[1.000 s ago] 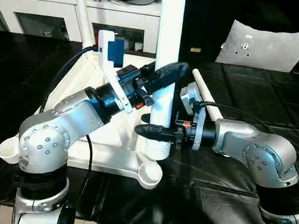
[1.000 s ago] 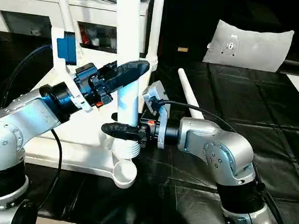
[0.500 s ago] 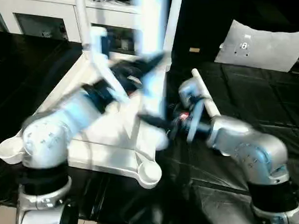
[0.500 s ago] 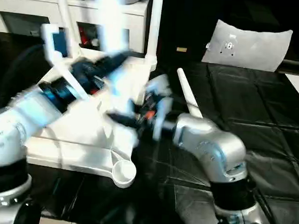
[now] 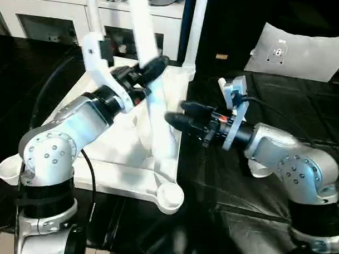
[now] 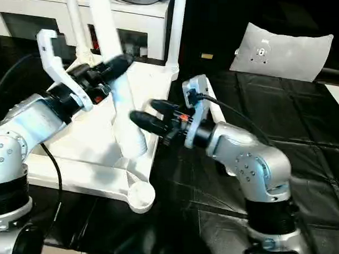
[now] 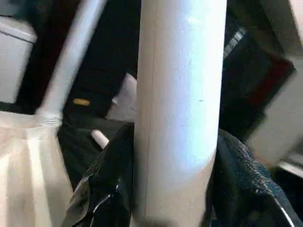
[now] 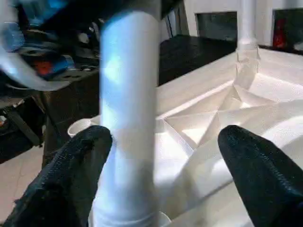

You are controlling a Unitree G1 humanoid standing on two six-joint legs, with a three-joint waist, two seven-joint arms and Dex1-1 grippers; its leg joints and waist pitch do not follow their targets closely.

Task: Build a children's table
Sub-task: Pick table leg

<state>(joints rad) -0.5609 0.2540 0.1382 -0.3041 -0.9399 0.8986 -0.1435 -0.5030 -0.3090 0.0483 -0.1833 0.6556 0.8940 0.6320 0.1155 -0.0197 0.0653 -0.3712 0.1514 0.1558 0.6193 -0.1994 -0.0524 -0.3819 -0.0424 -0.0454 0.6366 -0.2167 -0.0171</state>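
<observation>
My left gripper (image 5: 152,68) is closed around the white leg (image 5: 153,112) and holds it tilted, its threaded end in the air above the ribbed underside of the table top (image 5: 118,153), not in the near corner socket (image 5: 170,195). My right gripper (image 5: 181,113) stands wide open beside the leg, holding nothing. I think I should bring the leg upright over the socket first, then turn it slowly.

One white table top (image 5: 121,159) is counted, lying underside up on one black surface (image 5: 255,213). Four white legs are counted: two upright (image 5: 196,27) (image 5: 91,13), one held tilted (image 5: 154,98), one lying loose (image 6: 212,109). One grey cushion (image 5: 306,54) is listed.
</observation>
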